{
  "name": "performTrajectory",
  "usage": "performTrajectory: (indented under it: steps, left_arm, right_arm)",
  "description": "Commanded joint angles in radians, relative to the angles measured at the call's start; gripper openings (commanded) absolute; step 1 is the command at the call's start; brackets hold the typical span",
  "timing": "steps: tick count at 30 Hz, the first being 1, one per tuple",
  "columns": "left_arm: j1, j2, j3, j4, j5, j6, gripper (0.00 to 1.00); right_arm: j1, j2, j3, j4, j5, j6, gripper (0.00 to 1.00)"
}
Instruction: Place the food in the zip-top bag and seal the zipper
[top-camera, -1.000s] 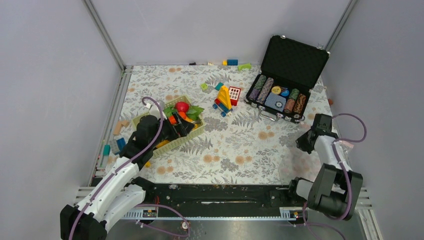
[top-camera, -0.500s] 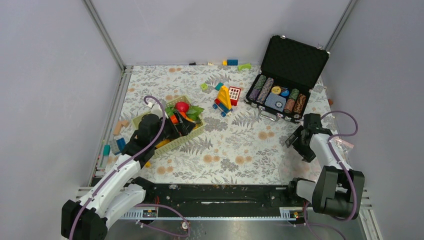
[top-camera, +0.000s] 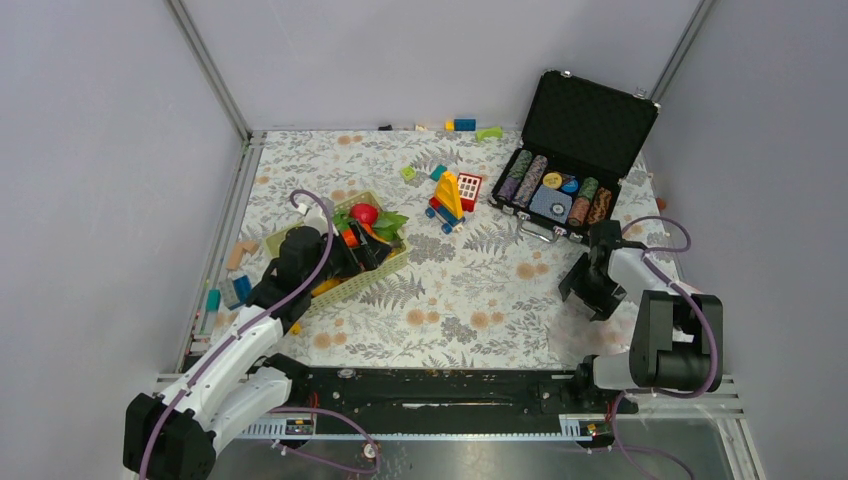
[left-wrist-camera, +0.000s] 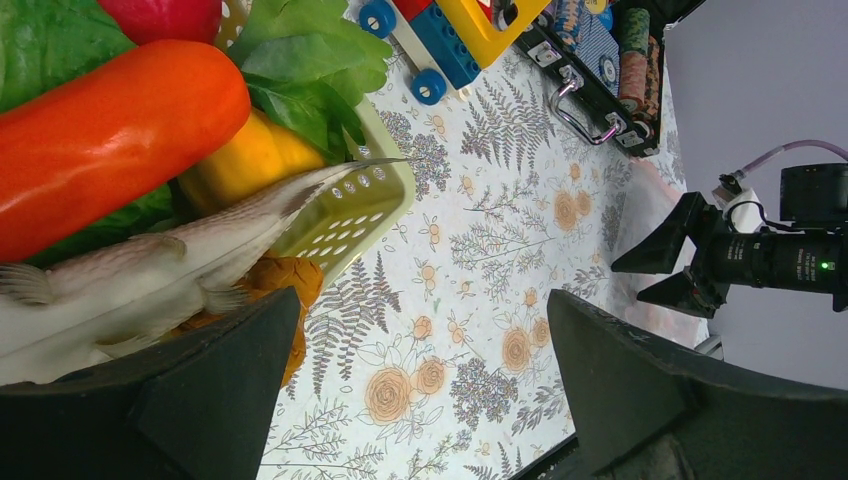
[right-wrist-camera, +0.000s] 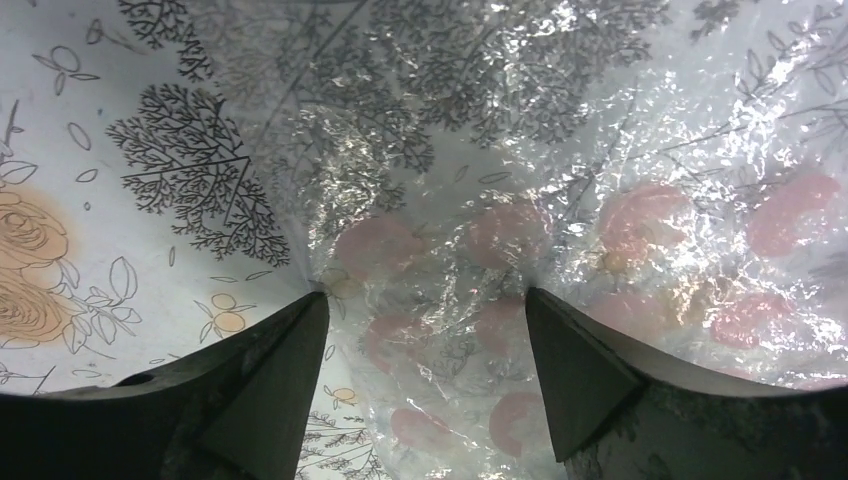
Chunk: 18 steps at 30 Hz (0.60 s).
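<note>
Right jaws swung inward, spread above zip-top bag (right-wrist-camera: 620, 130); left jaws spread too.

A table (top-camera: 470, 300) covered in a floral print carries a pale green basket (top-camera: 365, 278) near its left edge and an open black case (top-camera: 585, 120) at its far right corner. A block vehicle (top-camera: 447, 200) stands between them. Loose blocks (top-camera: 465, 125) lie along the far edge, more blocks (top-camera: 240, 288) along the left, and a clear zip-top bag (right-wrist-camera: 560, 200) lies flat by the right edge.

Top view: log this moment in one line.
left end effector: open, at basket | right end effector: open, over bag | food: in basket
</note>
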Motion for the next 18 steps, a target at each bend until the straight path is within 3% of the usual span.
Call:
performTrajectory:
  steps: [1, 6, 8, 13, 18]
  left_arm:
    - [-0.003, -0.001, 0.000, 0.057, 0.009, 0.010, 0.99]
    - [-0.002, 0.014, 0.001, 0.068, 0.015, 0.008, 0.99]
    - [-0.002, 0.023, 0.005, 0.066, 0.019, 0.009, 0.99]
    - [-0.002, 0.019, 0.009, 0.052, 0.016, 0.014, 0.99]
    - [-0.002, -0.006, 0.006, 0.038, -0.002, 0.020, 0.99]
  right_arm:
    - [0.031, 0.046, -0.036, 0.018, -0.022, -0.008, 0.78]
    - [0.061, 0.011, -0.019, 0.027, -0.047, -0.036, 0.77]
    - [0.078, 0.010, -0.008, 0.049, -0.122, -0.059, 0.91]
    - [0.134, 0.054, 0.022, 0.145, -0.273, -0.019, 0.92]
    - [0.191, 0.069, 0.053, 0.166, -0.283, 0.026, 0.92]
